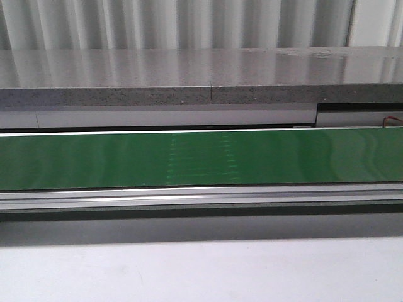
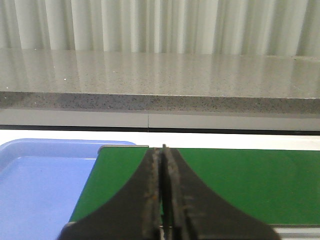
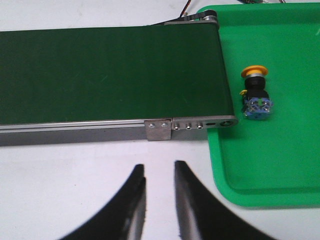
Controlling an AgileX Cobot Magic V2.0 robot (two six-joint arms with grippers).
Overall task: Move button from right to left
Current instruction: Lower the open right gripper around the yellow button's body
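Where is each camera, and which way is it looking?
Front: looks forward over the green belt to a grey ledge; no arm shows.
Left wrist: on the left arm, behind the shut left gripper, facing the belt, a blue tray and the ledge.
Right wrist: on the right arm, looking down past the open right gripper at the belt's end and the button in a green tray.
All three share the belt.

- Pale pleated curtain (image 1: 189,22) hangs across the back
- Glossy speckled grey counter (image 1: 189,75) below it catches soft reflections
- White tabletop (image 1: 201,270) in front
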